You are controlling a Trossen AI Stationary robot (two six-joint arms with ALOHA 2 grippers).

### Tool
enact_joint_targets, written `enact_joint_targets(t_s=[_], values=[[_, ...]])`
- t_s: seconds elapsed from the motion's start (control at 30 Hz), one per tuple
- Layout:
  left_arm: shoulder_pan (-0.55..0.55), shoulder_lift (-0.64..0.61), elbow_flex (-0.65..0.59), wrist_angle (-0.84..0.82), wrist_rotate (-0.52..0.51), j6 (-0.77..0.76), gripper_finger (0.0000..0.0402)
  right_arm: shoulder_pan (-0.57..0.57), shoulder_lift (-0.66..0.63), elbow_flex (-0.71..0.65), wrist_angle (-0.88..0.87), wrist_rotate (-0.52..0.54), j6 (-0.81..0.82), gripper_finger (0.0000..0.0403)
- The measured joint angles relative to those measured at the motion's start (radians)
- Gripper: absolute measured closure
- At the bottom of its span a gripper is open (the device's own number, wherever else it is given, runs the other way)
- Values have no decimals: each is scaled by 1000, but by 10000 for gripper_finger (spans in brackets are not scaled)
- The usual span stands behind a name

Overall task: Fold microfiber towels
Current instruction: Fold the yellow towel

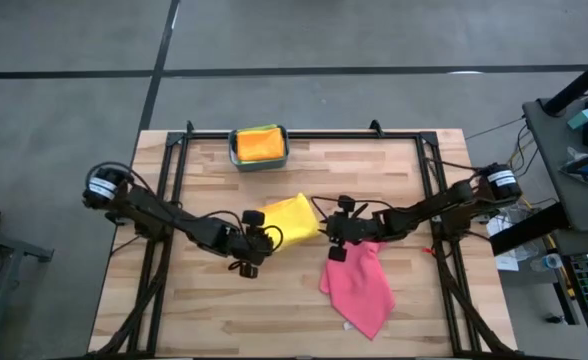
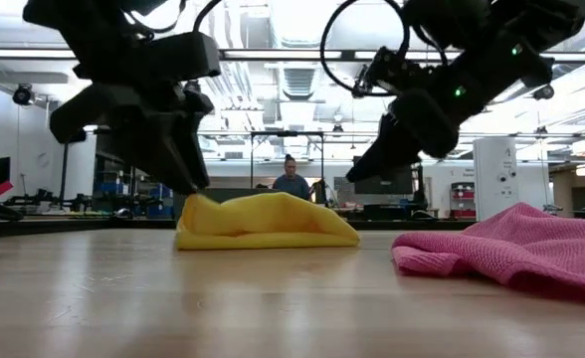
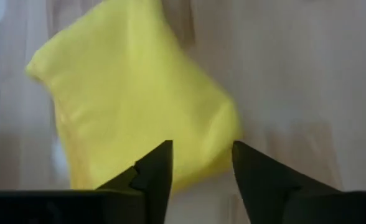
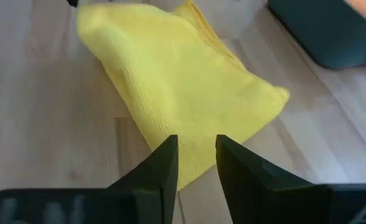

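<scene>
The left gripper (image 1: 257,243) hovers with its jaws parted and empty at one edge of the yellow towel (image 1: 286,217); the right gripper (image 1: 334,232) stands over the opposite edge, jaws narrowly apart, nothing between them. The towel lies folded and puffy mid-worktop (image 1: 214,310), a soft, finely ribbed microfiber pad with a bulging top layer. My worry: that springy layer could slump open, or a jaw could snag the nap and drag the fold askew. Just beside it the pink towel (image 1: 361,283) sprawls crumpled, while orange cloth fills the teal bin (image 1: 259,147) at the worktop's far edge.
</scene>
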Motion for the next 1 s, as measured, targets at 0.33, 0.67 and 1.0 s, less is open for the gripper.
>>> enact_joint_targets(t_s=[0.33,0.67,1.0], values=[[54,-127,-33,-187,-81,13,221,-3,-88,0,-17,5,-21,307],[111,-62,-112,-5,-42,151,221,-19,-80,1,-17,7,-26,314],[130,19,-112,57,-47,167,243,-21,-72,1,-15,7,-24,312]])
